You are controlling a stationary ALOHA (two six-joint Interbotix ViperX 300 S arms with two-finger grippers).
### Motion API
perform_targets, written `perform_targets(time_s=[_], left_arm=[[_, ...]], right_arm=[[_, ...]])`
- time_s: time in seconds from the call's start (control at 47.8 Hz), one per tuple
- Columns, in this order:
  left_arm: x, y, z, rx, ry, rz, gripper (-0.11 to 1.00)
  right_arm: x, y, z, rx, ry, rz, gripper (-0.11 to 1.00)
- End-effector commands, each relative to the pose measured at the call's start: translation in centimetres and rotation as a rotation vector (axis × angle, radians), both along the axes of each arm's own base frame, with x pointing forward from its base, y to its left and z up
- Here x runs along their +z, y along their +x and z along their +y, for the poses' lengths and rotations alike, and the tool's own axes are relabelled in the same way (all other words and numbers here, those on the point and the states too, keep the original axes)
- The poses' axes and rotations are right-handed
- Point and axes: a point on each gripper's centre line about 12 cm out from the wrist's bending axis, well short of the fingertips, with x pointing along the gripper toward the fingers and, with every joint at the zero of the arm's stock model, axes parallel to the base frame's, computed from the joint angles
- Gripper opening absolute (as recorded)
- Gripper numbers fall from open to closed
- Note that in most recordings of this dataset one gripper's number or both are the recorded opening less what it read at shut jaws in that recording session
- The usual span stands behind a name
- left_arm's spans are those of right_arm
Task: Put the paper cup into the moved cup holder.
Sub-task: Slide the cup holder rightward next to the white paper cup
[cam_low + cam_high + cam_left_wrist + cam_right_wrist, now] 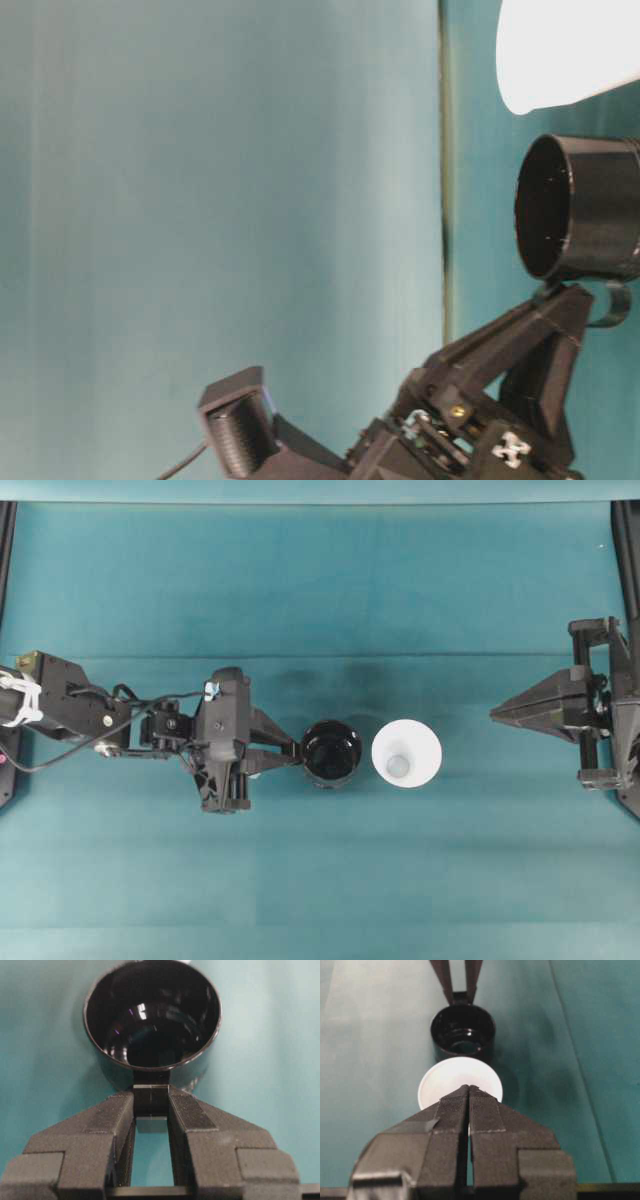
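Observation:
The black cup holder [332, 752] stands upright at the table's middle, mouth up and dark inside [152, 1015]. My left gripper [292, 749] is shut on its small side handle [151, 1100], both fingers pressing the tab. Just to the right of the holder, close beside it, the white paper cup [406, 753] stands upright with its mouth up. My right gripper [495, 714] hangs well to the cup's right, shut, with nothing between its fingers. In the right wrist view the paper cup [445, 1077] sits beyond the fingertips, and the cup holder [463, 1031] stands behind it.
A teal cloth [320, 580] covers the whole table. Dark frame posts [628, 540] stand at the left and right edges. The left arm's body [60, 702] stretches in from the left edge.

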Motion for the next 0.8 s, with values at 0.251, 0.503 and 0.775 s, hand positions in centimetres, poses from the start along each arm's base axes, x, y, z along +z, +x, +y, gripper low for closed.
perform_targets(time_s=[0.251, 0.503, 0.775], left_arm=[[-0.39, 0.0, -0.12, -0.005, 0.001, 0.029, 0.19], [-0.54, -0.05, -0.12, -0.006, 0.003, 0.049, 0.2], [-0.55, -0.06, -0.17, -0.006, 0.002, 0.051, 0.23]], right_arm=[[0.93, 0.43, -0.05, -0.006, 0.009, -0.023, 0.01], [0.93, 0.43, -0.05, -0.006, 0.009, -0.023, 0.01], [0.93, 0.43, -0.05, -0.006, 0.009, -0.023, 0.01]])
